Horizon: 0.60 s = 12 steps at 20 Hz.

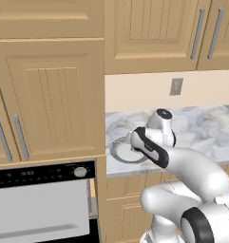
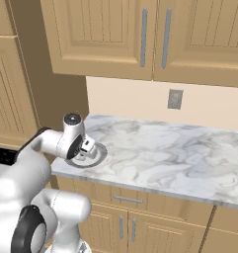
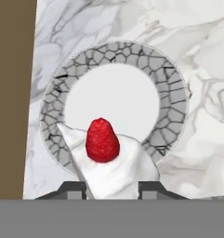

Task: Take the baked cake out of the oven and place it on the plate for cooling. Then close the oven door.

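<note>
I am holding the gripper (image 3: 111, 188) over the plate (image 3: 171, 88), its fingers clamped on the baked cake (image 3: 111, 162), a pale wedge with a strawberry on top. Beyond the fingertips the cake is hanging above the plate's near rim rather than its white centre. My worry: releasing here could leave the slice tipping over the rim onto the marble counter (image 2: 179, 153). The oven door (image 1: 40, 209) is standing open, well off to the side.

Beige panelled wall cabinets (image 2: 140, 34) with silver bar handles, cream backsplash with outlet (image 2: 175, 99) — grey-veined marble counter (image 2: 189, 158), lower cabinets beneath
</note>
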Available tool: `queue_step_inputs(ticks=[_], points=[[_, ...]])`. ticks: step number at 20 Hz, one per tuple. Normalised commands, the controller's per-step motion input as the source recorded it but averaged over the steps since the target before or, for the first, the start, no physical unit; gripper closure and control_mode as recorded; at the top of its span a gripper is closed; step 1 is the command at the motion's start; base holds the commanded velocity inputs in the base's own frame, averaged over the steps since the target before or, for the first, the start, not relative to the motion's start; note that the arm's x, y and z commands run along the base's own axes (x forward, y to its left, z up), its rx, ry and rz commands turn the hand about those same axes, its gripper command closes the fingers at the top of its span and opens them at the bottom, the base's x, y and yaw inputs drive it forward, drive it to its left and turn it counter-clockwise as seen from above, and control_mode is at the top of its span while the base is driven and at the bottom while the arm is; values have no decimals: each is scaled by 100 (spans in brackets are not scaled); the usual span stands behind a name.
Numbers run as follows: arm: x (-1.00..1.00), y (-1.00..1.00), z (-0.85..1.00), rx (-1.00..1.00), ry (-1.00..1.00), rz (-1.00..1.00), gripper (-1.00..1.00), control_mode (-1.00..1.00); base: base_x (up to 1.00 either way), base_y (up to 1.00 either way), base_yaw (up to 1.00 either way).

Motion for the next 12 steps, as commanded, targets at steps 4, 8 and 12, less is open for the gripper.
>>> queue_step_inputs(ticks=[4, 8, 12], points=[[16, 0, -20, 0, 0, 3, 100, -100, 0, 0, 0], [14, 0, -17, 0, 0, 3, 100, -100, 0, 0, 0], [10, 0, -17, 0, 0, 2, 100, -100, 0, 0, 0]])
